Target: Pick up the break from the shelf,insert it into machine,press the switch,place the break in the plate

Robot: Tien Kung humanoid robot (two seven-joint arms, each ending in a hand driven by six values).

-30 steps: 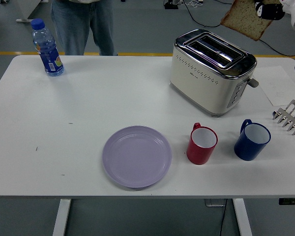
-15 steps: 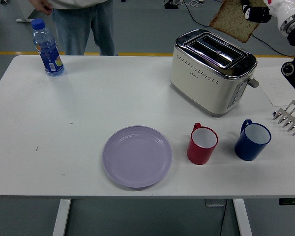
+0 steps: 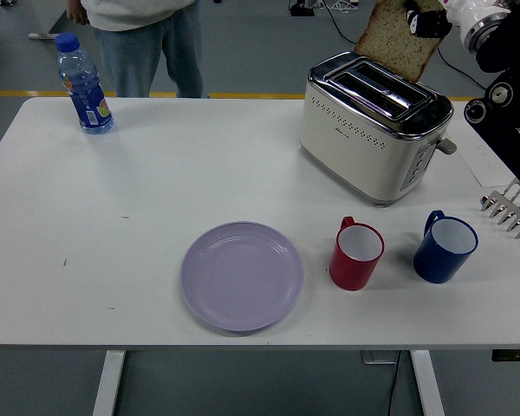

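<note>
Right hand (image 3: 426,19): seen at the top right of the head view, its black fingers closed on the upper edge of a slice of bread; the arm is brought in from the right edge of the picture.
Slice of bread (image 3: 396,40): held by the right hand, hung tilted just below and to the left of it, with its lower edge just over the far slot of the toaster; whether it touches the slot cannot be told.
Toaster (image 3: 373,128): placed directly below the hand, cream with a chrome top; two slots are seen open and empty, and the lever is seen on its right end.
Metal rack (image 3: 513,208): set at the table's right edge, well below the hand and under the arm; it is partly cut off by the picture's edge.
Plate (image 3: 242,276): a lilac plate, laid well apart from the hand, down and to the left near the table's near edge; nothing is seen on it.
Red mug (image 3: 356,254): stood just right of the plate, below the toaster.
Blue mug (image 3: 445,247): stood beside the red mug, nearly straight below the hand.
Water bottle (image 3: 82,83): stood upright at the far left corner, well apart from the hand.
Person (image 3: 147,39): stood at the table's far side, behind the bottle.
Table (image 3: 113,225): white.
</note>
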